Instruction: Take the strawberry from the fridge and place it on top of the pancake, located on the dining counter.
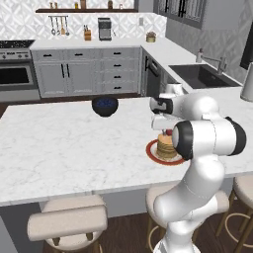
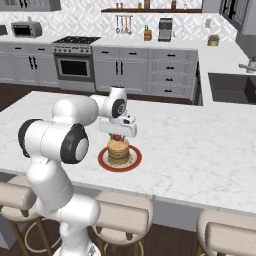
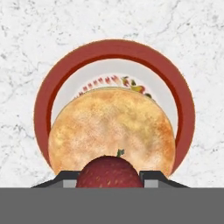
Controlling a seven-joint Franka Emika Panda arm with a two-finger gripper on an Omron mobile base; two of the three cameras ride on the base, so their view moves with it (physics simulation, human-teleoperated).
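Looking across the room, you had the dining counter (image 1: 64,143) as a broad white marble slab with cushioned stools (image 1: 66,222) along its near edge, grey cabinets (image 1: 84,74) and an oven (image 2: 74,65) behind it, and a sink (image 1: 200,74) off to the right. On the slab, the left base view showed you a dark bowl (image 1: 105,105) well apart from the red-rimmed plate (image 2: 102,161), which sat near the counter's near edge with bare marble all round it. On that plate lay the pancake (image 3: 109,127). Your hand view gave what the base views could not: the strawberry (image 3: 109,173) clamped between the fingertips of the gripper (image 3: 109,177), directly over the pancake's near part. From the right base view you saw the strawberry just above the pancake; whether they touched, you could not tell.
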